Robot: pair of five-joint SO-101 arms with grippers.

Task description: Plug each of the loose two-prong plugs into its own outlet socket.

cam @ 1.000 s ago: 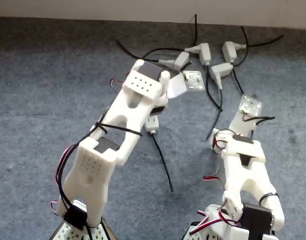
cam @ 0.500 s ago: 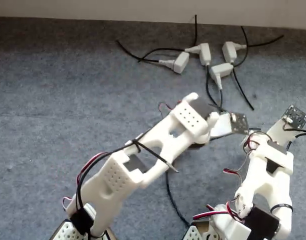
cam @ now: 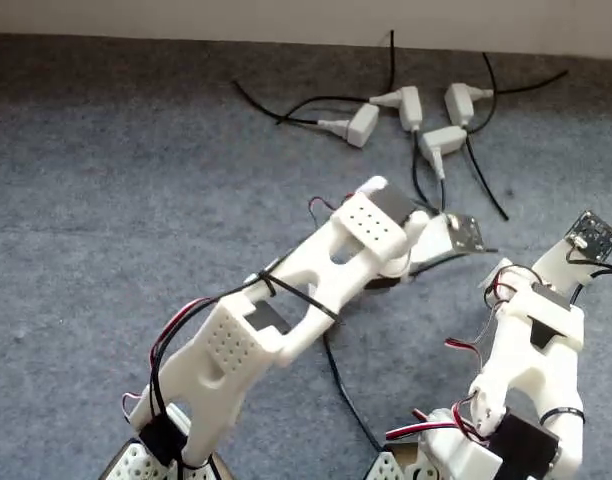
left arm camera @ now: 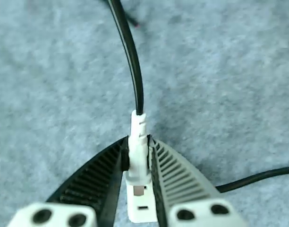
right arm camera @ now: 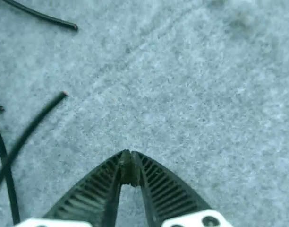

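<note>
My left gripper (left arm camera: 137, 142) is shut on a white two-prong plug (left arm camera: 138, 165), whose black cable (left arm camera: 130, 52) runs away over the grey carpet. In the high view the left arm lies across the middle, with its gripper (cam: 454, 238) right of centre and a socket's cable (cam: 341, 385) trailing toward the front. Several white plug and socket pieces lie at the back: (cam: 361, 123), (cam: 409, 105), (cam: 457, 101), (cam: 442, 139). My right gripper (right arm camera: 131, 163) is shut with nothing in it, low over bare carpet at the right (cam: 590, 236).
Black cables (cam: 286, 108) spread around the pieces at the back. Two loose cable ends (right arm camera: 64, 93) lie on the carpet near my right gripper. A pale wall edge (cam: 306, 20) bounds the carpet at the back.
My left arm swung from the back centre to the right and nearer, carrying the plug and its cable. The right arm pulled away to the right.
</note>
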